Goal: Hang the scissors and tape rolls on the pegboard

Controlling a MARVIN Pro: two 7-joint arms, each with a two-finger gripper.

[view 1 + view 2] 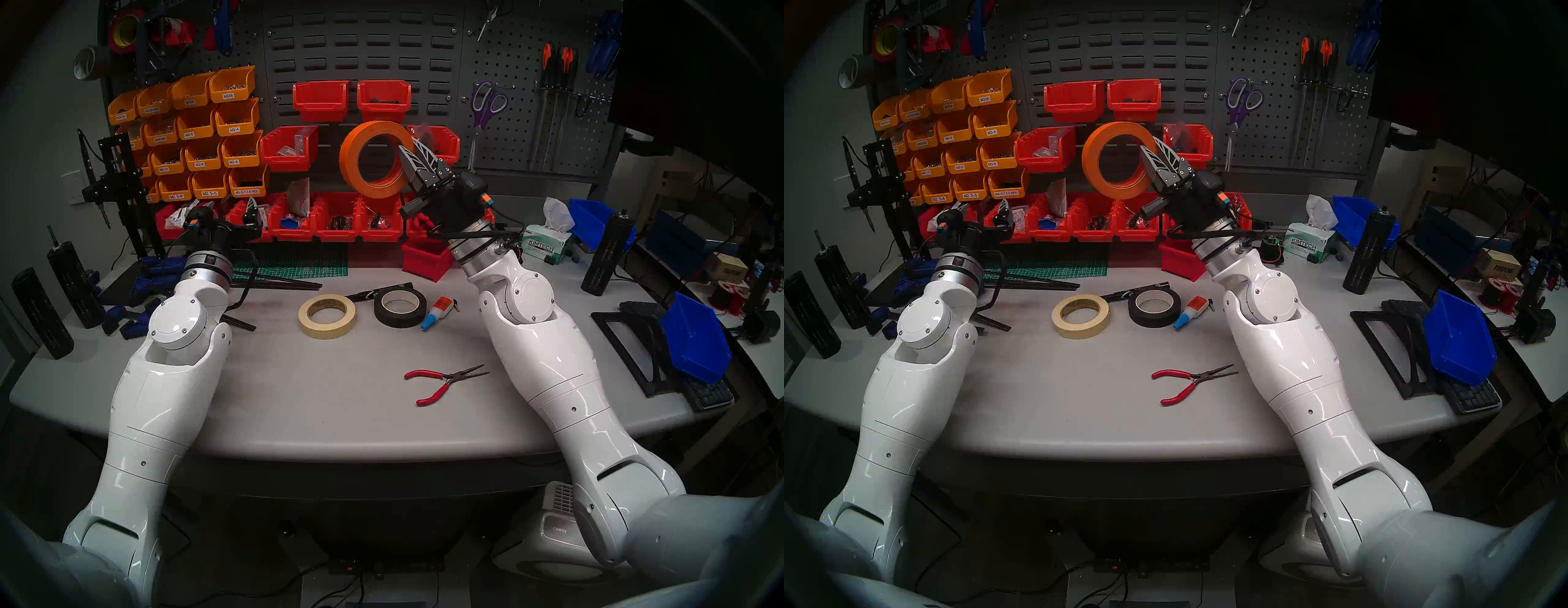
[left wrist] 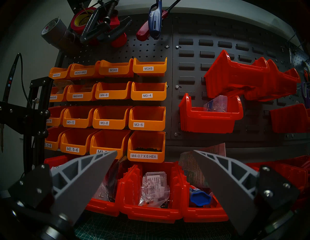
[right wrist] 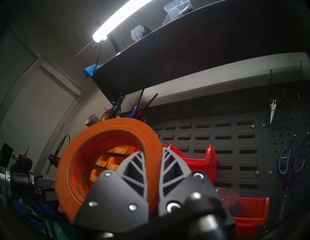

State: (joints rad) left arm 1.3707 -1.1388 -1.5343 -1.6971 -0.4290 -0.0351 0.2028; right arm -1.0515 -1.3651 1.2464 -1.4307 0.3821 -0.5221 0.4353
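Orange tape roll [image 1: 373,159] hangs in the head view's centre, pinched by the right pincer [image 1: 418,159], one finger inside the hole and one outside. The roll stands on edge, hole facing the camera. The pegboard [image 1: 522,127] lies at about two o'clock from it, with the scissors [image 1: 485,106] already on a hook there. The cream roll [image 1: 327,315] and black roll [image 1: 399,308] lie flat on the tabletop [image 1: 339,403], between the two arms.

In the left wrist view, the left pincer [image 2: 155,160] is wide open and empty, facing the bins.

In the right wrist view, the fingers [image 3: 134,166] clamp the roll's wall; the pegboard sits at three o'clock, so I judge the carry goes rightward.
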